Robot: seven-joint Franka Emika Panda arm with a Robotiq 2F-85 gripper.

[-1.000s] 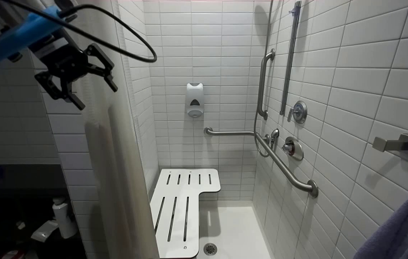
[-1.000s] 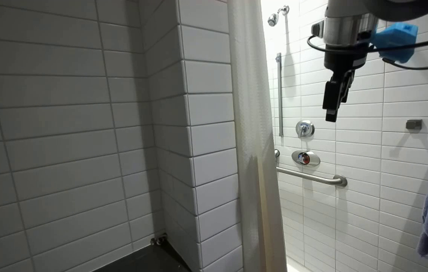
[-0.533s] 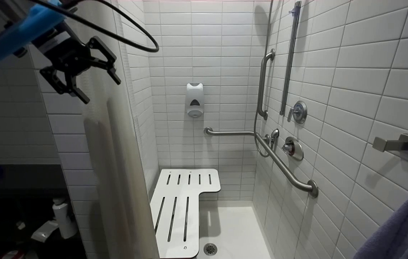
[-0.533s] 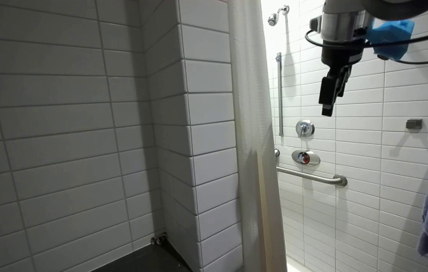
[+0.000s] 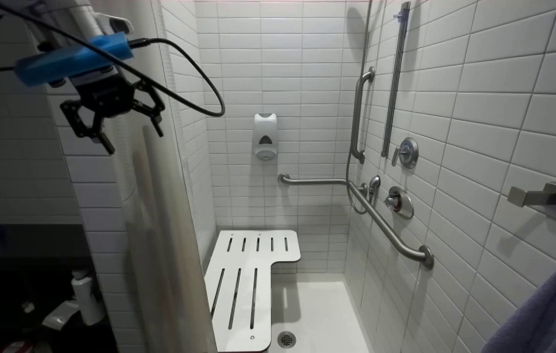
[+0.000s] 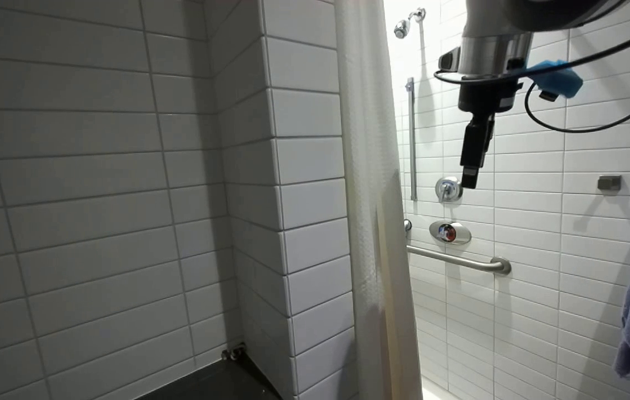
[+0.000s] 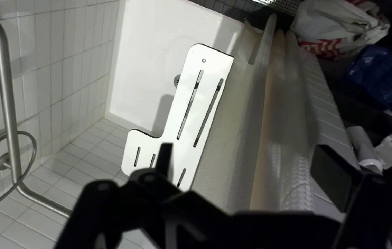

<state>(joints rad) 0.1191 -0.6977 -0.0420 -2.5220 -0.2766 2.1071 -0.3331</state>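
My gripper [image 5: 135,140] points downward, its two black fingers spread apart with nothing between them. Closest to it is the pale shower curtain [image 5: 165,235], which hangs in folds behind the fingers in that exterior view. Seen from the wrist view, the curtain [image 7: 244,121] runs down through the gap between the fingertips, beyond the gripper [image 7: 244,150]; I cannot tell whether they touch. In an exterior view the gripper [image 6: 469,182] appears edge-on, right of the curtain [image 6: 376,166]. A white slotted shower seat [image 7: 196,103] lies lower down, left of the curtain in the wrist view.
Steel grab bars [image 5: 391,230] run along the tiled walls, with shower valves [image 5: 408,153] above. A soap dispenser [image 5: 265,137] is on the back wall. A purple towel [image 5: 547,309] hangs at the right. A tiled wall end [image 6: 315,222] and a white bottle [image 5: 87,299] flank the curtain.
The gripper rose slightly, then came down and turned to point more steeply downward. In an exterior view it shifted left toward the curtain. The cable loop dropped lower. The fingers stayed spread.
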